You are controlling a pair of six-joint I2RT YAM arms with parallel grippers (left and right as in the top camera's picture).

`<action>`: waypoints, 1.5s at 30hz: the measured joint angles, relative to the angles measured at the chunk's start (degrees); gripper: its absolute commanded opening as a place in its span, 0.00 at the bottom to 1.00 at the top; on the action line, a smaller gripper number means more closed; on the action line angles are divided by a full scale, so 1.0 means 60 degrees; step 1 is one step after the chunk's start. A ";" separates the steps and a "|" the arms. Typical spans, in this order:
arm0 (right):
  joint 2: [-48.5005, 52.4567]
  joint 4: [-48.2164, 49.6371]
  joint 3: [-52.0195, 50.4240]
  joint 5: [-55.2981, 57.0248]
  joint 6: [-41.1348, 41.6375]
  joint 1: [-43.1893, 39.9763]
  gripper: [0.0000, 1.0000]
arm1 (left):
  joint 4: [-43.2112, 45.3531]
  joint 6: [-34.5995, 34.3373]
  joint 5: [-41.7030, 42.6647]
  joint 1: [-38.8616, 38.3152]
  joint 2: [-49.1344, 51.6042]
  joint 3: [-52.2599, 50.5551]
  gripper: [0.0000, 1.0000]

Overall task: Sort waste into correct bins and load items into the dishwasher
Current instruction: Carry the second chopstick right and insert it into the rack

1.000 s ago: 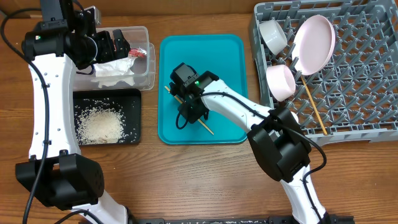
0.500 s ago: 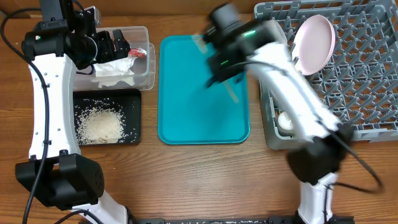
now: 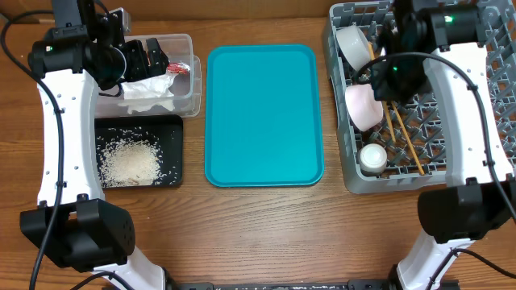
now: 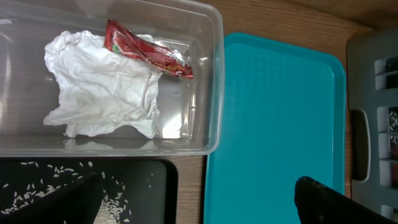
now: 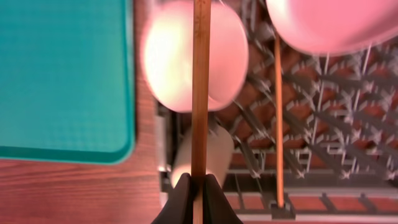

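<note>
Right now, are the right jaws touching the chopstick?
Touching. The right wrist view shows the right gripper with jaws pinched on the chopstick, no gap.

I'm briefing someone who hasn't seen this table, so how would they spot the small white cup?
Find the grey dish rack on the robot's right, beside the teal tray. In the rack's corner nearest both the robot and that tray sits the small white cup. It is the smallest white piece there, far smaller than the bowl just behind it.

We are seeing napkin (image 4: 102,84) and wrapper (image 4: 146,53) lying in the tub (image 4: 214,74), rice (image 3: 129,161) in the black tray (image 3: 176,153), bowls (image 3: 363,106), cup (image 3: 372,158), one chopstick in the rack (image 3: 484,153), the other in the right gripper.
</note>
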 measured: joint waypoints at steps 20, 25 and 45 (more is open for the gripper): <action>0.0018 0.0911 -0.2725 0.0095 0.0058 -0.1912 0.39 | 0.0004 0.0000 0.0004 0.0000 0.0000 0.0000 1.00; 0.0018 0.1024 -0.2728 0.0102 0.0025 -0.1912 0.35 | 0.0000 0.0000 0.0000 0.0000 0.0000 0.0000 1.00; -0.1126 0.0029 0.2044 -0.2080 0.0291 -0.0619 1.00 | 0.0000 0.0000 0.0000 0.0000 0.0000 0.0000 1.00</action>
